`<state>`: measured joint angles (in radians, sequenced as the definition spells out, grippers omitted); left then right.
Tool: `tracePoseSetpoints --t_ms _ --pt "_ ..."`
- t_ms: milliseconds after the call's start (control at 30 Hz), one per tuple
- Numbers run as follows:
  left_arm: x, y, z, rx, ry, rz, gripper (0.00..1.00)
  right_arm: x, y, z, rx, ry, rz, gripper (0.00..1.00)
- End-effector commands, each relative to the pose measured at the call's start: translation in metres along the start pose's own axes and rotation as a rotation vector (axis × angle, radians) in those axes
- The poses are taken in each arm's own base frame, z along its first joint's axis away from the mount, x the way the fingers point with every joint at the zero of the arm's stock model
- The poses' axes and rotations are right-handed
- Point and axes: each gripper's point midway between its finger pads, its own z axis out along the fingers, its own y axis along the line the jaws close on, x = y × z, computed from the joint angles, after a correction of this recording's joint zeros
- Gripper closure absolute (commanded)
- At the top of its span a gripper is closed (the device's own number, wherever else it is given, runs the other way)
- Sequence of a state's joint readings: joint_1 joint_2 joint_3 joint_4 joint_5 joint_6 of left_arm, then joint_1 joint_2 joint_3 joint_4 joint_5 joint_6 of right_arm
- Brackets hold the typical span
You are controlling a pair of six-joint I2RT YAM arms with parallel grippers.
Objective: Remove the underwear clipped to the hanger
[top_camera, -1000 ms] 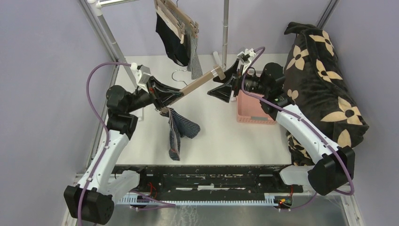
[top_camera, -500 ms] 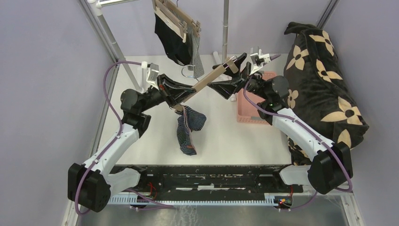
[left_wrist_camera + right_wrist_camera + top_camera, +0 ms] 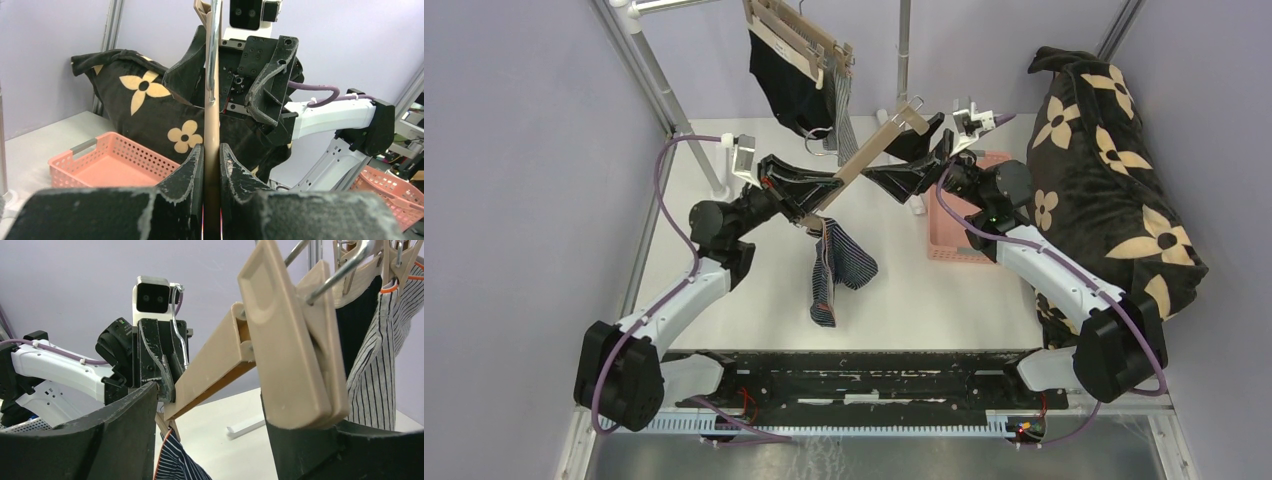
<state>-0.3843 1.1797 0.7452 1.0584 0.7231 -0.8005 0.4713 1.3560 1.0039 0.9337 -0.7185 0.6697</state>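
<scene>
White table [image 3: 944, 300], purple walls [image 3: 524, 150]. Hanger [image 3: 864, 160] now tilted steeper, carried further back than second ago. Left tool [image 3: 212, 155] pinches its lower end. Navy striped underwear [image 3: 839, 265] dangles from clip beside left tool, above table middle. Right tool [image 3: 210, 400] spread, straddling end clip [image 3: 287, 340], jaws narrowing. Likely repositioning for release: pair not yet free. Black pair [image 3: 784, 90] and grey-striped pair [image 3: 842, 120] hang clipped at back.

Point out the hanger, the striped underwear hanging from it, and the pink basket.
hanger [image 3: 869, 158], top view, middle of its bar.
striped underwear [image 3: 846, 262], top view, hanging cloth.
pink basket [image 3: 969, 256], top view, near rim.
</scene>
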Motion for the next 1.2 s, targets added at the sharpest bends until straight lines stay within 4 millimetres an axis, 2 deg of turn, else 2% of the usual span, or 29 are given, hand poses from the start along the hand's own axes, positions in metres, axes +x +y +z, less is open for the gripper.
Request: tracePoseSetpoints --t_ms 0,133,267,633,700,733,767,800,1067,1100,1167 --pt "-0.023 -0.019 0.006 0.076 -0.121 0.012 0.97 -0.035 0.019 0.009 -0.062 -0.090 -0.069 0.18" --pt "-0.018 -0.022 0.009 0.102 -0.125 -0.006 0.97 -0.038 0.020 0.011 -0.065 -0.099 -0.073 0.23" --pt "-0.015 -0.024 0.012 0.114 -0.126 -0.020 0.97 -0.043 0.021 0.014 -0.075 -0.111 -0.077 0.36" --pt "-0.020 -0.027 0.020 0.137 -0.174 -0.022 0.97 -0.040 0.024 0.019 -0.107 -0.103 -0.053 0.51" --pt "-0.020 -0.027 0.022 0.144 -0.177 -0.030 0.97 -0.039 0.026 0.020 -0.116 -0.095 -0.053 0.60" --pt "-0.019 -0.027 0.022 0.148 -0.177 -0.032 0.97 -0.038 0.026 0.020 -0.118 -0.090 -0.052 0.68" --pt "-0.018 -0.026 0.023 0.148 -0.176 -0.036 0.97 -0.039 0.027 0.020 -0.124 -0.084 -0.054 0.86" --pt "-0.018 -0.026 0.024 0.150 -0.177 -0.039 0.97 -0.037 0.026 0.021 -0.122 -0.076 -0.051 0.97" --pt "-0.013 -0.021 0.027 0.132 -0.156 -0.069 0.96 -0.036 0.021 0.018 -0.066 -0.059 -0.065 0.99" --pt "-0.012 -0.018 0.028 0.116 -0.151 -0.083 0.92 -0.038 0.022 0.017 -0.065 -0.059 -0.069 0.99" --pt "-0.009 -0.015 0.028 0.094 -0.136 -0.098 0.77 -0.041 0.024 0.017 -0.068 -0.065 -0.074 0.99"
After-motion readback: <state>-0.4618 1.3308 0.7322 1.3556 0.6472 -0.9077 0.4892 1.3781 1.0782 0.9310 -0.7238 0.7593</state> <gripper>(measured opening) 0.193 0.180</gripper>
